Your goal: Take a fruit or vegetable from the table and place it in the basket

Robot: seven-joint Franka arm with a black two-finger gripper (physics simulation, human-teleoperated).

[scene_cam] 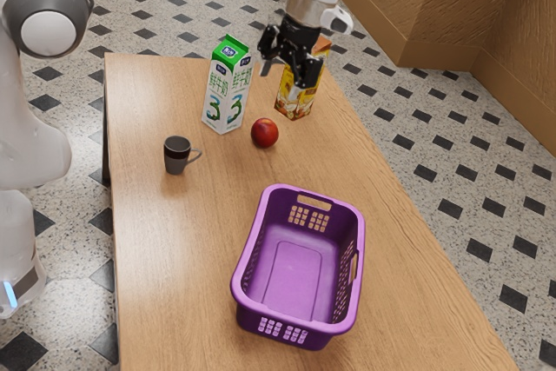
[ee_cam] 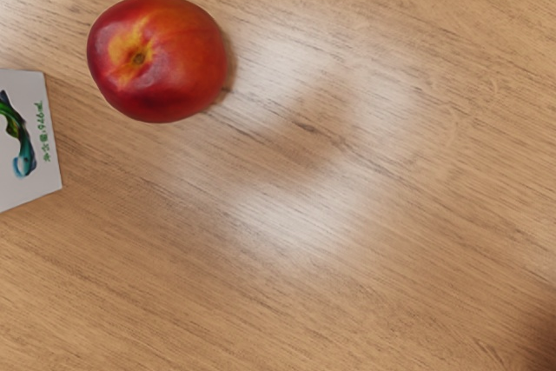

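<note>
Red skin with a yellow blush marks out the fruit (ee_cam: 157,58), which sits by itself on the bare wood of the tabletop (scene_cam: 174,258). The purple basket (scene_cam: 295,280) is empty, and nothing is gripped, so as I judge it the whole job is left: reach, grasp, lift, carry, release. My gripper (scene_cam: 285,74) hangs above the tabletop near the two cartons, its fingers (scene_cam: 306,74) wide apart with nothing between them. It is not lined up over the fruit; the wrist view puts the fruit off to one side, so a sideways correction should come before going down.

A green-and-white milk carton (scene_cam: 228,89) stands upright just beside the fruit, and a yellow carton (scene_cam: 296,97) is near it too. Both are tall enough to be knocked by a low, careless approach. The dark mug (scene_cam: 176,155) sits farther off, beyond the likely path. Toward the basket the way looks free, though the fruit must clear its rim, and its round body could roll if nudged.
</note>
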